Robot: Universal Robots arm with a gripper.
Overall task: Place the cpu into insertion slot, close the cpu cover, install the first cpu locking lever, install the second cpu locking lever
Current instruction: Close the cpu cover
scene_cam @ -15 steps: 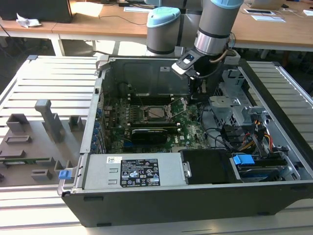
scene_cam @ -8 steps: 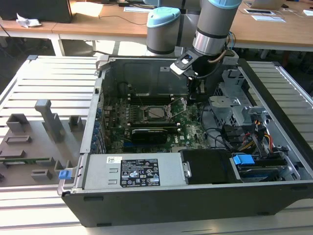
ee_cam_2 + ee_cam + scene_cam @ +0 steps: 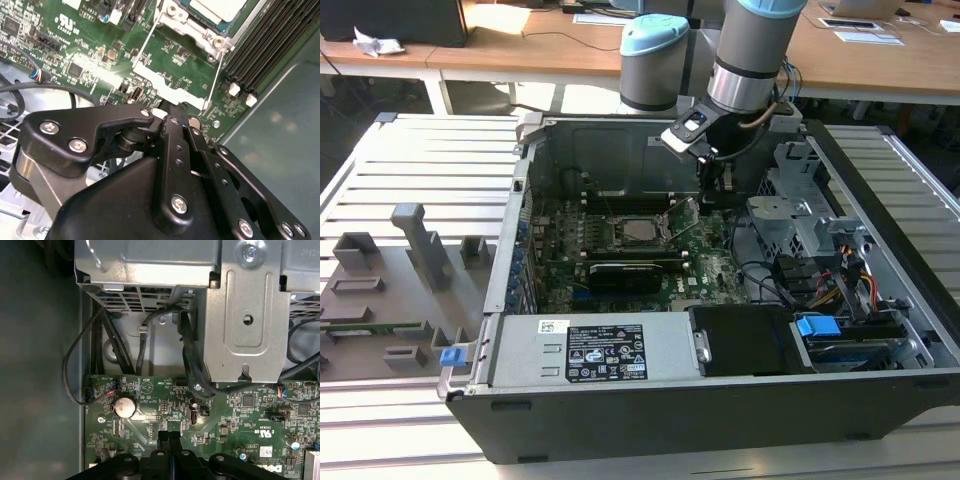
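Inside the open computer case (image 3: 720,420), the gripper (image 3: 716,200) hangs low over the green motherboard (image 3: 710,272). Its fingers (image 3: 163,441) are pressed together, and the tips are just beside the silver edge of the open cpu cover. The cpu (image 3: 640,231) lies in the insertion slot (image 3: 615,236), near the gripper on the exterior view's left.

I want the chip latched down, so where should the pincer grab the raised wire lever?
Probably its free upper end: the locking lever is a thin wire leaning up at the insertion slot's edge, so come from above, closing across it.
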